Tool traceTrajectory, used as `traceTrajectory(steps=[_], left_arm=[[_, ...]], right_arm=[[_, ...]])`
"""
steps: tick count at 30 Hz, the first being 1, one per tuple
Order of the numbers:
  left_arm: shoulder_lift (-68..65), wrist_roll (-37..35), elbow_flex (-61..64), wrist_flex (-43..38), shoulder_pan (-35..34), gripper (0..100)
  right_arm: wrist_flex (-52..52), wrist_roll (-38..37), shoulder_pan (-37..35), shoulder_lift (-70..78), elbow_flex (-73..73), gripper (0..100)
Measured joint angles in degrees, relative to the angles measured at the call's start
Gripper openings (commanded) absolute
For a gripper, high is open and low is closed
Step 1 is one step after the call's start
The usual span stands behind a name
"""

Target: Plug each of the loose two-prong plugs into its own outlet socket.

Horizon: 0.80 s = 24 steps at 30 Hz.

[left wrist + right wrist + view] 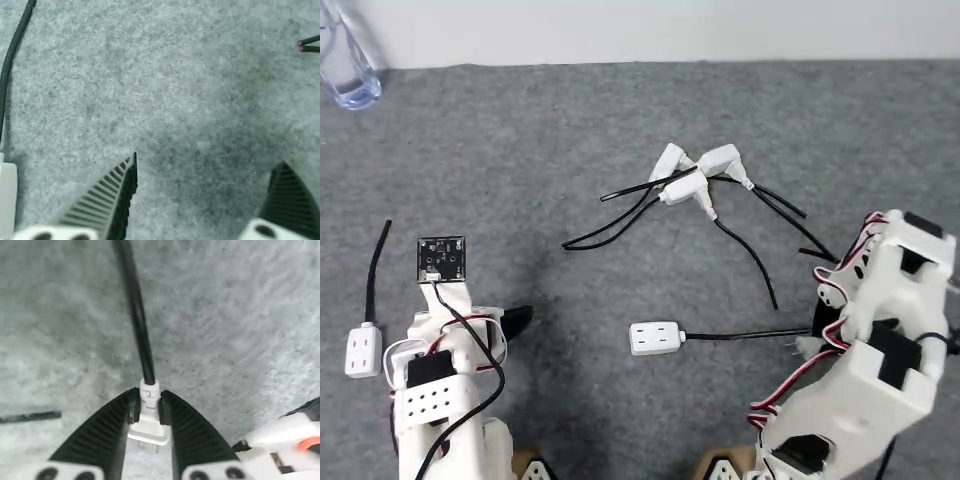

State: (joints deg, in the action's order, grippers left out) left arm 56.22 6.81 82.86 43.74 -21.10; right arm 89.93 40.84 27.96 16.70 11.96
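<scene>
Right jaws: closed tight on a white plug (pixel 148 427), pinching its narrow neck, where the cord enters. Its black cord (pixel 135 315) runs clear of the middle socket's cord.
Left jaws: wide apart, holding nothing, over bare bench (pixel 200 75), near the left socket (pixel 363 352).
Loose plugs (pixel 690 175): clustered at mid-bench, cords tangled, well apart from both sockets.
Handling: you'll likely find the plugs light, hard and slick, with springy cords that tug. Grip the body's flat sides and leave the prongs free.

Your lighting: bright, soft, even across the grey mat (pixel 570 120); one dim, diffuse shadow patch beside the left arm (pixel 440 400), ahead of the left gripper (pixel 208 160).
</scene>
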Motion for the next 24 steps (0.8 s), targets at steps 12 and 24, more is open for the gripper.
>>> traceTrajectory(steps=[12, 24], left_arm=[[0.0, 0.0, 0.0, 0.0, 0.18, 39], [0.0, 0.0, 0.18, 0.0, 0.18, 39]], right_arm=[[6.24, -10.73, -1.41, 0.0, -0.62, 37.4], [9.41, -65.76, -0.79, 0.0, -13.27, 36.8]])
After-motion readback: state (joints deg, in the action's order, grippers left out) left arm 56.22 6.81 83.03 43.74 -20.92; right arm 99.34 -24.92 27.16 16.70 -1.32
